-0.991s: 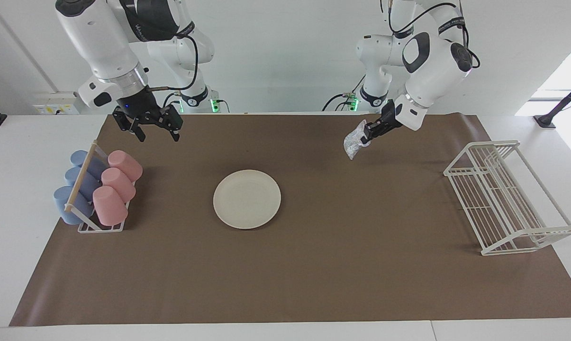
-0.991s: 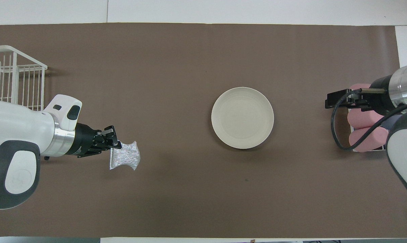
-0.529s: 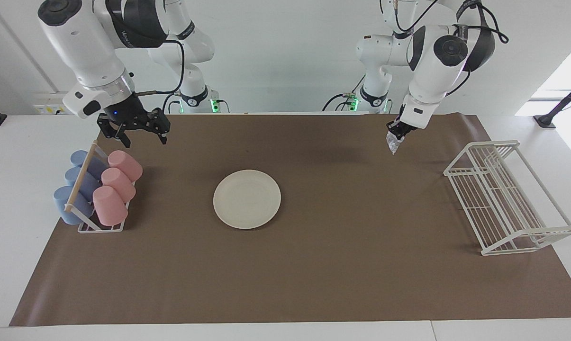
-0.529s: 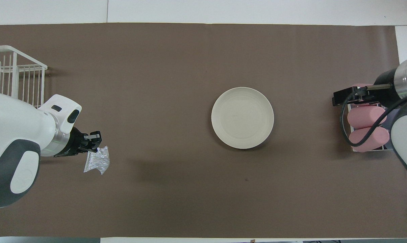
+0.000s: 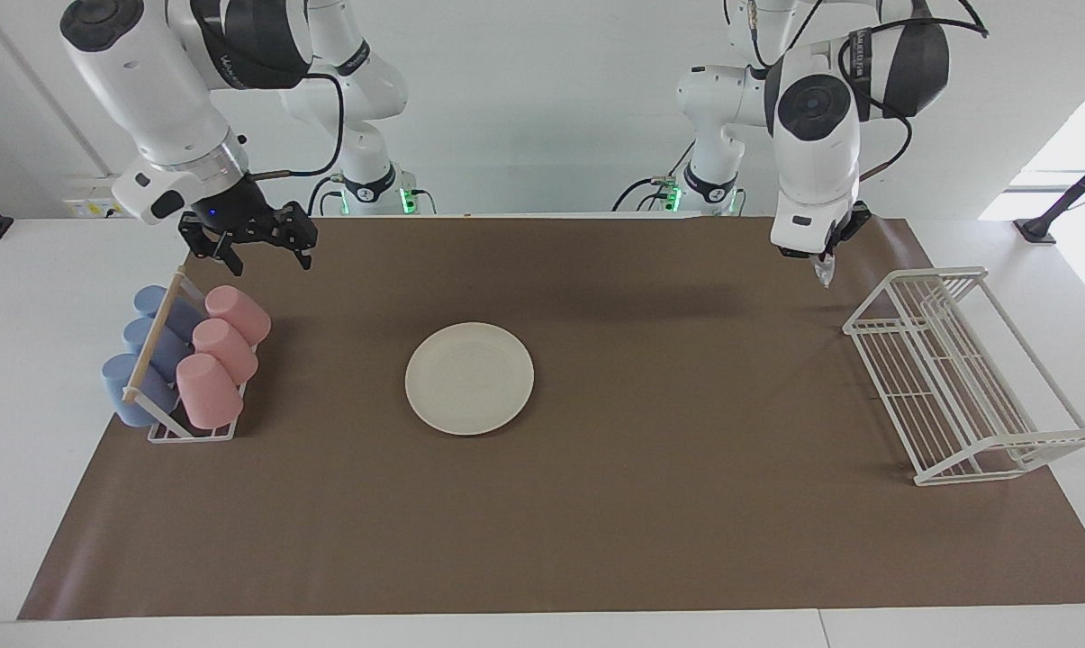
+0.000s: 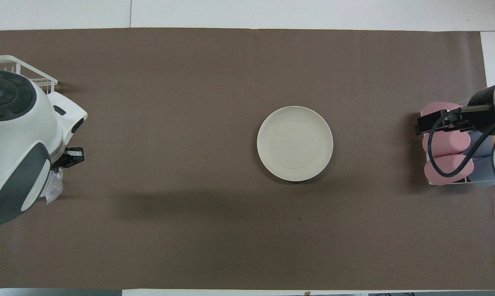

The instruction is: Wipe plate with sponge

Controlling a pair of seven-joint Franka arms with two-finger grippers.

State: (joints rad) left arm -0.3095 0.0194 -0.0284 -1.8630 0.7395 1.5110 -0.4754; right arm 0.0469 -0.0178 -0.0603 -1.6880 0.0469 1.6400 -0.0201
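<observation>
Plate mid-mat, racks at both ends

The round cream-white plate (image 5: 469, 378) lies centrally; the cup rack (image 5: 191, 432) and wire rack (image 5: 956, 396) flank opposite short edges.

left gripper (image 5: 823, 264) holds the sponge (image 5: 825, 271) up beside white rack (image 5: 956, 378).

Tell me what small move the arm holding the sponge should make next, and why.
Probably swing the left gripper farther away from the plate. It holds the sponge in the air near the white wire rack, well apart from the plate lying bare mid-table. The right gripper waits, open, above the cup rack.
</observation>
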